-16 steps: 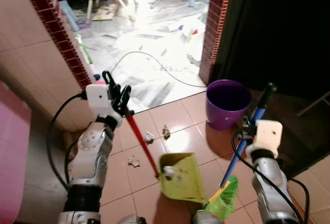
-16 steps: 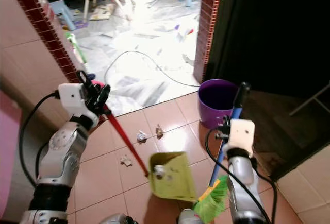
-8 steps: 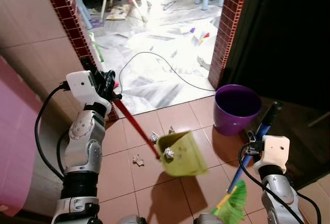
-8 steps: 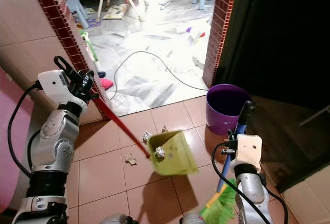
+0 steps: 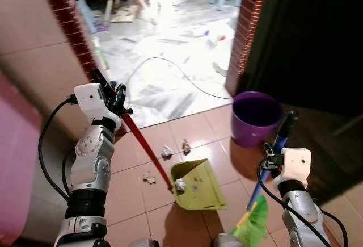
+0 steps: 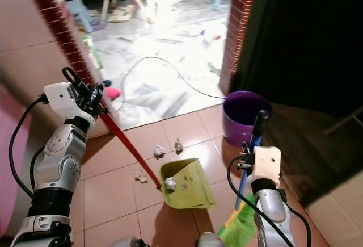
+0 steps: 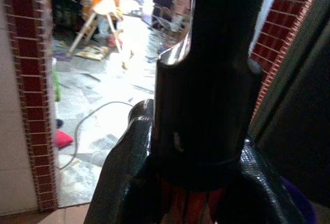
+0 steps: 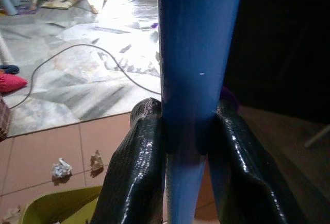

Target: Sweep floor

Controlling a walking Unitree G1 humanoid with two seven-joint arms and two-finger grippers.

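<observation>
Since 0.5 s ago the yellow-green dustpan [image 5: 197, 184] has come down from its tilted, raised pose and now lies flat on the brown floor tiles [image 5: 130, 184], its mouth away from the doorway, with 1 crumpled scrap [image 5: 180, 185] inside near the handle joint. The left gripper [image 5: 118, 100] is pinched on the top of the dustpan's long red handle [image 5: 148, 153], held up beside the red brick door edge [image 5: 76, 34]. The right gripper [image 8: 180, 131] is clamped around the blue broom handle [image 8: 193, 74], both black fingers [image 8: 136, 167] pressed against it; the green bristles [image 5: 254, 225] sit low beside the dustpan's right side. 3 paper scraps lie loose on the tiles: 2 [image 5: 166, 151] [image 5: 185, 145] just beyond the dustpan's far side and 1 [image 5: 149, 177] to its left. A purple bucket [image 5: 255, 116] stands near the dark doorway [image 5: 317, 42], behind the broom. A cable [image 5: 170, 74] loops across the bright marble floor beyond.
</observation>
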